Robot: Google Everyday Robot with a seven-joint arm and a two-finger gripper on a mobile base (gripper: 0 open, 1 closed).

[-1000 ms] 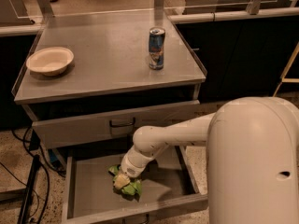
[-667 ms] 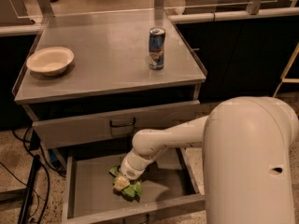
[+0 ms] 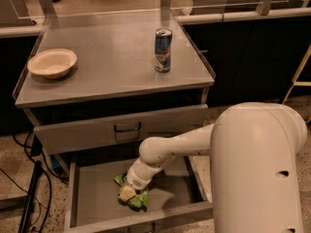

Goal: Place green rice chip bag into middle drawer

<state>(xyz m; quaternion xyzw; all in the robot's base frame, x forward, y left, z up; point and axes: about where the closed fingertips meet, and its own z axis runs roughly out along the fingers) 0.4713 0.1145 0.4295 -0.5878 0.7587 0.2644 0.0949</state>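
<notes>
Gripper (image 3: 127, 192) barely moved vs 1 s ago, low on green rice chip bag (image 3: 140, 201) inside middle drawer (image 3: 92, 198). Open/closed: can't tell. Bag looks landed; release prob next.

Nothing is legible on the blue can (image 3: 163, 50), upper centre, or the green rice chip bag (image 3: 139, 200) at the hand (image 3: 127, 193), lower centre.

Lab: steel drawer cabinet (image 3: 116, 81), dark counters (image 3: 252, 16)
</notes>
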